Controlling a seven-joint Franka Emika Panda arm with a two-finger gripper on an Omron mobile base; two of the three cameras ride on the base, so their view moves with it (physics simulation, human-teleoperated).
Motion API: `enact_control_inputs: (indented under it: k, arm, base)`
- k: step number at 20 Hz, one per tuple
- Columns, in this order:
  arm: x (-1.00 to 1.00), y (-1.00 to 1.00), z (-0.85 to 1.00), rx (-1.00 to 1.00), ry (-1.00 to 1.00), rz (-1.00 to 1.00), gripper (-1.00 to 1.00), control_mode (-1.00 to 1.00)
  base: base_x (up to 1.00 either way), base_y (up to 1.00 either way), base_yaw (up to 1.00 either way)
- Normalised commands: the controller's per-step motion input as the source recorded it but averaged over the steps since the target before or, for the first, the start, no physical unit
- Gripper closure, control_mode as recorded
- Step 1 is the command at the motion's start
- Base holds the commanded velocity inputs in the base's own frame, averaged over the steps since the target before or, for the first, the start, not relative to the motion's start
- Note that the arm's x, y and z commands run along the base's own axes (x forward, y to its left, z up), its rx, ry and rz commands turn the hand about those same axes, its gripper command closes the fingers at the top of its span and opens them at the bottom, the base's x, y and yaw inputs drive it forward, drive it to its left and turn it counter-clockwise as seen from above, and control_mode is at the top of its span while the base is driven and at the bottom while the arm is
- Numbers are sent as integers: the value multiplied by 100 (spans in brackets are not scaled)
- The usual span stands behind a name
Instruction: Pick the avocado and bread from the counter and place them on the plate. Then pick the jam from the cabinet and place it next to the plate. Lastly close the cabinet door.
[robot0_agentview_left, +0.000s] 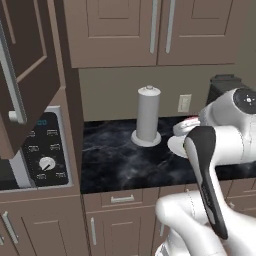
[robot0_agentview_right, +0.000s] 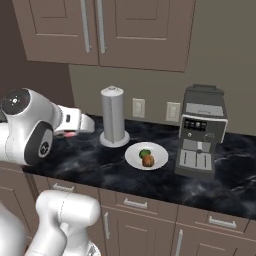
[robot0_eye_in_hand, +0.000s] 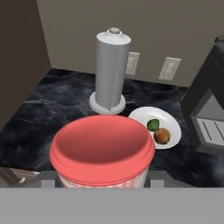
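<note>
My gripper (robot0_agentview_right: 82, 125) is shut on the jam (robot0_eye_in_hand: 103, 148), a red-pink jar whose lid looms close in the hand view. It hangs above the black counter (robot0_agentview_right: 90, 160), left of the white plate (robot0_agentview_right: 161, 152). The dark green avocado (robot0_agentview_right: 145, 153) and the orange-brown bread (robot0_agentview_right: 148, 161) lie side by side on that plate. In the hand view the plate (robot0_eye_in_hand: 173, 124) shows beyond the jar with the avocado (robot0_eye_in_hand: 153, 124) and the bread (robot0_eye_in_hand: 162, 136). The cabinet door (robot0_agentview_left: 20, 65) stands open at the far left, its silver handle toward me.
A grey paper-towel holder (robot0_agentview_right: 113, 117) stands just behind and left of the plate. A dark coffee machine (robot0_agentview_right: 201, 132) sits right of the plate. An appliance panel with a dial (robot0_agentview_left: 45, 150) borders the counter's left end. Shut wall cabinets (robot0_agentview_left: 150, 30) hang above.
</note>
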Motion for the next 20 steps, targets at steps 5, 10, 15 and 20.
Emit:
enact_control_inputs:
  k: [5, 10, 15, 20]
  arm:
    - [33, 0, -52, -9, 0, 0, 100, -100]
    - [26, 0, -44, -6, 0, 1, 100, -100]
    - [22, 0, -25, 0, 7, 6, 100, -100]
    - [24, -1, -31, 0, 9, 5, 100, -100]
  base:
    - [0, 0, 0]
    - [0, 0, 0]
    - [0, 0, 0]
    - [0, 0, 0]
